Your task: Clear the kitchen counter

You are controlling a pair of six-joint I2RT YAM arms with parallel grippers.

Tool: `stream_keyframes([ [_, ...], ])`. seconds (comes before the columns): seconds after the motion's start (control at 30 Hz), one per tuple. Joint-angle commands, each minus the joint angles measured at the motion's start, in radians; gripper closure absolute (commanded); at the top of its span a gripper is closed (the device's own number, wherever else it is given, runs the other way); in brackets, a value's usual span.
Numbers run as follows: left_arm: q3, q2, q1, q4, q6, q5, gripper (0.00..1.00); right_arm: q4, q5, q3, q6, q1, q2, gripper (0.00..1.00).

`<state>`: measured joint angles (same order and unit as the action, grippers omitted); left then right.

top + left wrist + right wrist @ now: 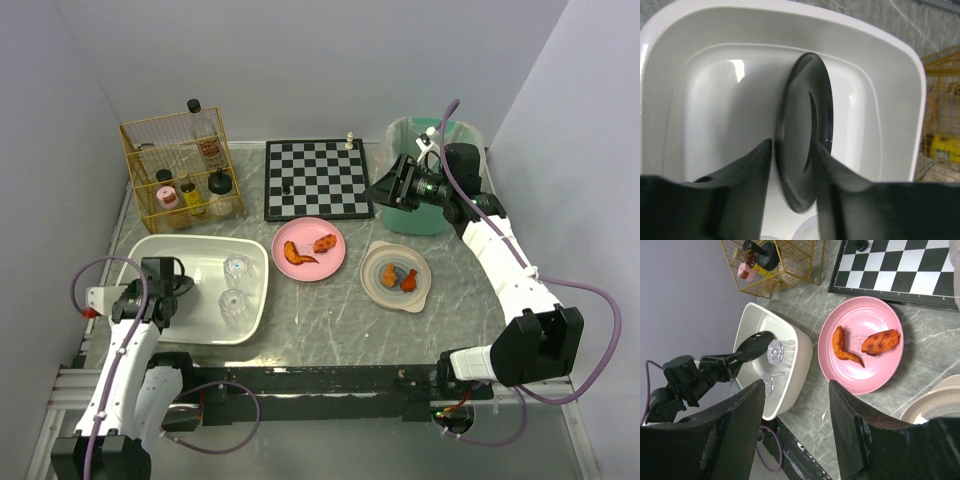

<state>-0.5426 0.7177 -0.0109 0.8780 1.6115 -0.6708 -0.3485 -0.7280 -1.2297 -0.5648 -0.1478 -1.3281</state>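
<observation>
Two arms stand at the near edge of the worktop (330, 325), a flat grey slab with a marble pattern and whitish veins. Its long axis runs side to side, from the left arm's side to the right's. Its left part is covered by a white tub (150, 248). The left pincer (176, 284) hangs over that tub, and two clear glasses (237, 267) sit in the tub to its right. The right pincer (380, 188) hovers at the far right, with a green bin (470, 135) behind it and a chessboard (318, 180) just beyond its tips.

From the left wrist, the left pincer (792, 150) is letting go of a dark plate (807, 110), glossy and round, on edge. The plate's lower rim shows between the fingers. The smooth tub (902, 65) lies under it. Only a sliver of worktop (920, 22) shows past the far rim, blurred.

From the right wrist, the right pincer (796, 390) is spread wide with nothing between its fingers. Veined worktop (815, 310) lies below, running diagonally in this tilted view. Ahead of the tips sits a round pink plate (860, 375) with two orange-brown pieces of food (880, 341). A wire basket (780, 270) stands farther off. A beige dish (935, 400) is cut off by the frame and the right finger.
</observation>
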Motion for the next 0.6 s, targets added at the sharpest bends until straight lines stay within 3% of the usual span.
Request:
stream_keyframes([
  [0.0, 0.013, 0.014, -0.050, -0.105, -0.079, 0.060, 0.48, 0.049, -0.025, 0.009, -0.007, 0.007, -0.002, 0.39],
  [0.13, 0.033, 0.023, -0.070, -0.134, -0.088, 0.103, 0.20, 0.049, -0.025, 0.010, -0.007, 0.005, -0.005, 0.39],
  [0.23, 0.032, 0.022, -0.075, -0.137, -0.094, 0.105, 0.10, 0.048, -0.025, 0.012, -0.004, 0.007, -0.005, 0.39],
  [0.4, 0.010, 0.016, -0.078, -0.122, -0.107, 0.099, 0.01, 0.040, -0.010, 0.016, 0.000, 0.007, -0.002, 0.39],
  [0.57, -0.052, -0.001, -0.080, -0.125, -0.163, 0.106, 0.01, -0.015, 0.087, 0.013, 0.037, -0.002, -0.003, 0.39],
])
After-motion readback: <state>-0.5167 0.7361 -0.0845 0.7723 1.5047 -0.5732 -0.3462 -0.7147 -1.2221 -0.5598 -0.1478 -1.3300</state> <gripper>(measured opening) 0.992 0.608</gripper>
